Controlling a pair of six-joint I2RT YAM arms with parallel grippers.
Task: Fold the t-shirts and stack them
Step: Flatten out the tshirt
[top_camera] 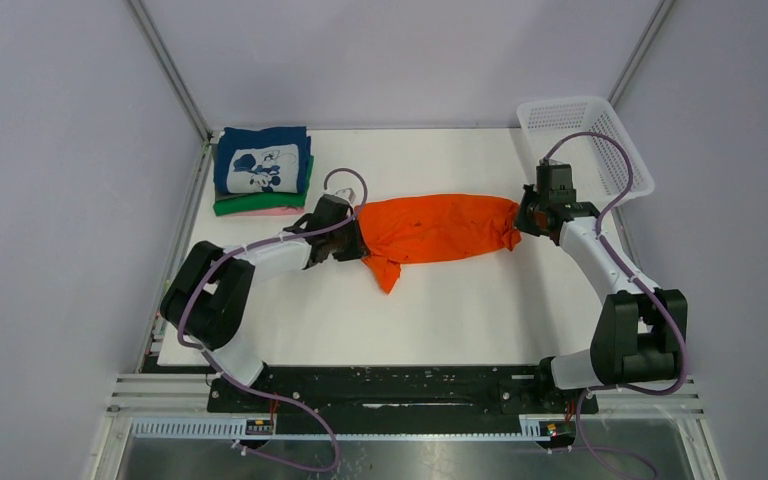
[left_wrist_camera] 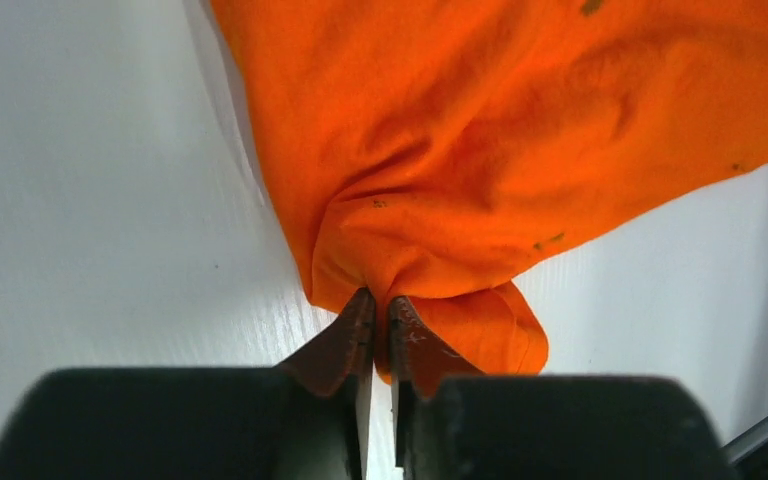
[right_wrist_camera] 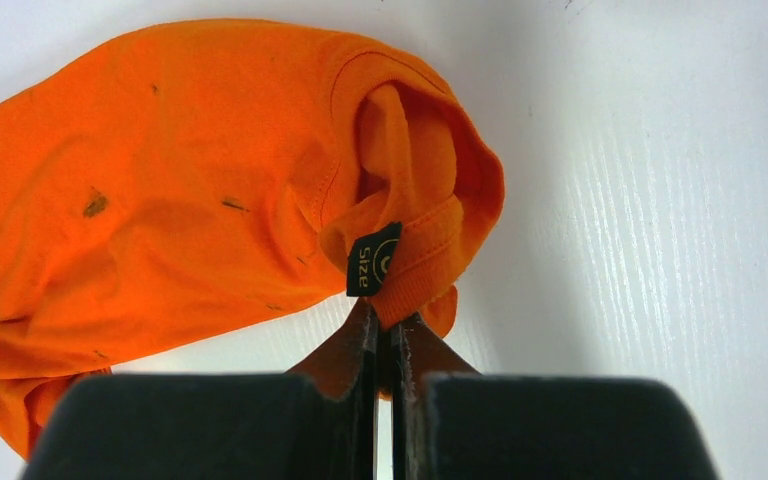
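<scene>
1. The left gripper [left_wrist_camera: 380, 305] has its jaws pressed nearly together on a gathered bunch of the orange t-shirt [left_wrist_camera: 520, 130]. The cloth puckers into tight folds right at the tips, and a small lobe hangs beside one tip.
2. The right gripper [right_wrist_camera: 385, 318] pinches the other end of the shirt at the ribbed collar, just under the black size tag [right_wrist_camera: 372, 260]. The neck opening gapes directly beyond the jaws.
3. Between the two grips the shirt runs as one long, rumpled band over the table [top_camera: 460, 310], with a corner drooping toward the near side. Whether the middle rests on the surface or hangs just clear of it, I cannot tell.
4. By its look the shirt is light and limp, with no stiffness, so it will likely sag wherever it is not held.
   - In a bunched pinch the layers may slide.
   - The collar rib is thicker and probably gives the surer hold.
   - For a flat spread, single-layer hem corners or shoulder seams seem better places to grip than a fistful.
5. Past the left jaws, well apart from them, sits the folded stack: the navy t-shirt [top_camera: 260, 160] on the green t-shirt [top_camera: 260, 202], with the pink t-shirt [top_camera: 260, 211] showing as an edge beneath. Beyond the right jaws stands the white basket [top_camera: 585, 140].
</scene>
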